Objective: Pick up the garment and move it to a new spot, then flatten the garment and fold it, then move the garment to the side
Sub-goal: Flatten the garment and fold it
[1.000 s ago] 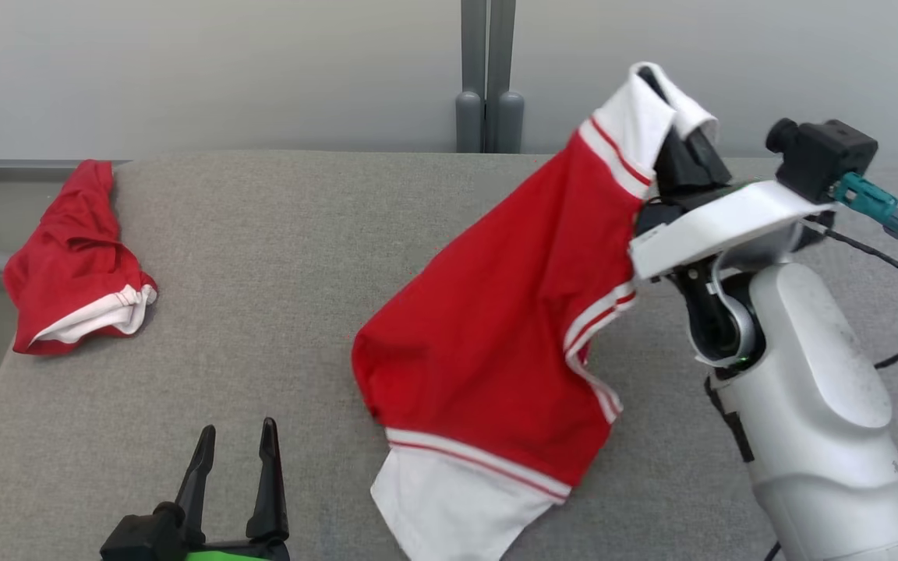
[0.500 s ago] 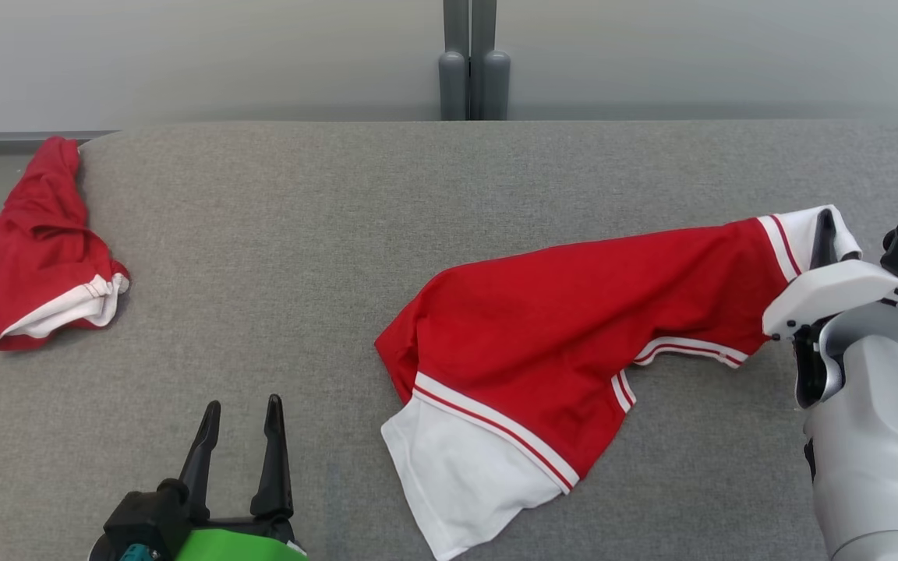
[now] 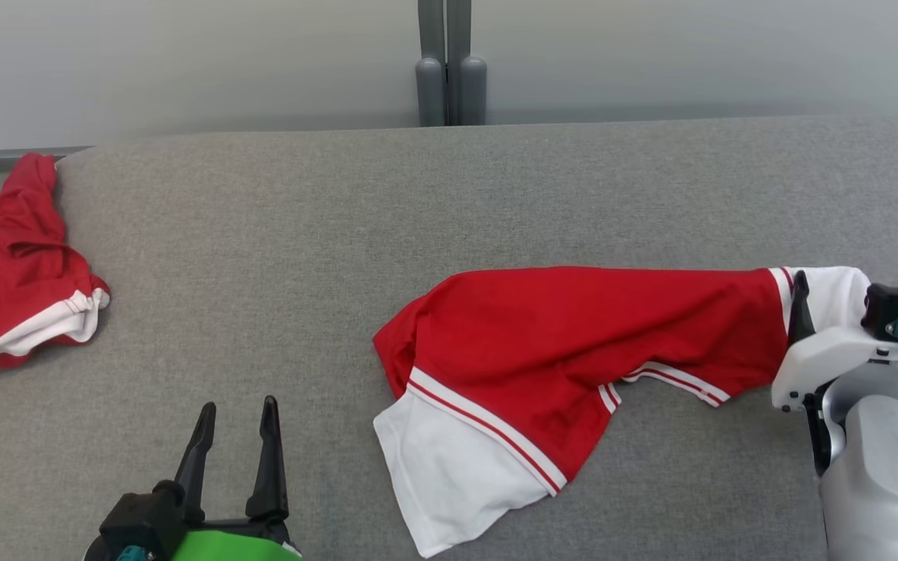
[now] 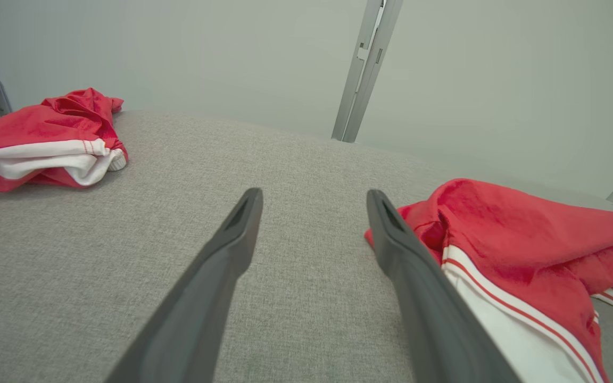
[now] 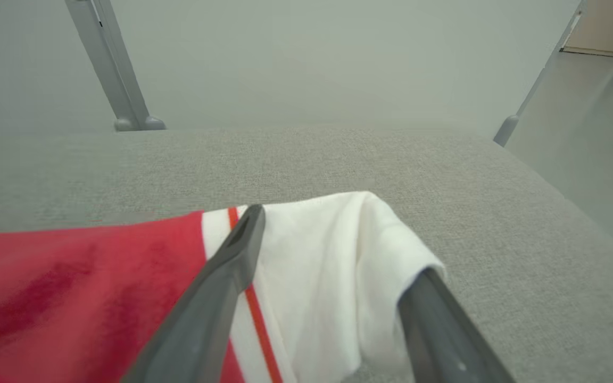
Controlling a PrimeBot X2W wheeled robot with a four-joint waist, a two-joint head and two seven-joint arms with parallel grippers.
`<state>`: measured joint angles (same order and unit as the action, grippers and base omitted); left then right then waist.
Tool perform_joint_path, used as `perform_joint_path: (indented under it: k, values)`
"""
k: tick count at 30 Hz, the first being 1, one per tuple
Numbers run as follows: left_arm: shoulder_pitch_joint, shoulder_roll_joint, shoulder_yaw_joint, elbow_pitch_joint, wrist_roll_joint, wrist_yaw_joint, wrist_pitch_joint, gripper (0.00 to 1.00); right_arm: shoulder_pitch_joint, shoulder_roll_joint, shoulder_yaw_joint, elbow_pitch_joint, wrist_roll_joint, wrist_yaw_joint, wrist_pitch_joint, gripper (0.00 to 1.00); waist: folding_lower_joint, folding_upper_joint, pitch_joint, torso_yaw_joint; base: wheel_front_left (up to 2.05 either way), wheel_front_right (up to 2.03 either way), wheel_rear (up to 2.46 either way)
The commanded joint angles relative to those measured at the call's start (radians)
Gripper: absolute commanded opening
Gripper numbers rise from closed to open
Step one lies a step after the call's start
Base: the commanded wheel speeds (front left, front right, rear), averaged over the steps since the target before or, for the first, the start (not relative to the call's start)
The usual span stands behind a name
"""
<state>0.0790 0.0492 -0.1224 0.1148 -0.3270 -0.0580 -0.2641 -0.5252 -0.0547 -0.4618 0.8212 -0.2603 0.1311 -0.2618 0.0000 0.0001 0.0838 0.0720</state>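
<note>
both tools gape. garment lies toward the surface's right; right wrist view shows right tool straddling its white end, half hidden behind the arm in head view; left tool apart.

The garment is red with white ends edged in thin red-and-white stripes. At nine o'clock, a second garment is red with a white band, perhaps striped. The table is heathered grey.

Head camera looks down over the grey surface; both wrist cameras skim low along it, sharing the red garment.
</note>
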Motion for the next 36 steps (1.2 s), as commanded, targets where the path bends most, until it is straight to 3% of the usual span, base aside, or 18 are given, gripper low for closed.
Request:
perform_joint_path:
  k: [1,6,10,14,22,26,32,36]
  values:
    - [0.016,0.002,0.011,-0.003,0.004,-0.001,0.000,1.00,0.030,-0.005,0.000,-0.026,-0.001,-0.001,-0.004,1.00,0.0000,-0.0001,-0.010,-0.013,0.00,0.00,0.00]
    - [0.037,0.002,0.031,-0.007,0.010,-0.006,0.000,1.00,0.092,0.000,0.083,0.015,0.010,0.000,-0.004,1.00,0.0000,-0.0001,-0.019,-0.051,0.00,0.00,0.00]
    - [0.040,0.002,0.030,-0.002,0.017,-0.014,0.000,1.00,0.109,-0.045,0.138,0.073,0.028,-0.001,0.004,1.00,0.0000,-0.0001,-0.026,-0.068,0.00,0.00,0.00]
    - [0.042,0.002,0.035,-0.006,0.018,-0.015,0.000,1.00,0.117,-0.044,0.220,0.036,0.057,0.000,-0.004,1.00,0.0000,-0.0001,-0.036,-0.068,0.00,0.00,0.00]
    - [0.060,0.003,0.042,-0.023,0.009,-0.001,0.000,1.00,0.316,-0.034,0.567,-0.346,0.220,-0.001,-0.004,1.00,0.0000,-0.0001,-0.056,-0.035,0.00,0.00,0.00]
    - [0.064,0.003,0.038,-0.025,0.005,0.001,0.000,1.00,0.388,-0.047,0.743,-0.393,0.244,0.000,0.004,1.00,0.0000,-0.0001,-0.049,-0.017,0.00,0.00,0.00]
    - [0.052,0.002,0.033,-0.023,0.001,0.004,0.000,1.00,0.385,-0.101,1.007,-0.386,0.317,-0.001,0.139,1.00,0.0000,-0.0001,-0.034,0.005,0.00,0.00,0.00]
    - [0.039,0.002,0.033,-0.027,-0.001,0.005,0.000,1.00,0.364,-0.138,1.085,-0.403,0.352,-0.001,0.233,1.00,0.0000,-0.0001,-0.021,0.016,0.00,0.00,0.00]
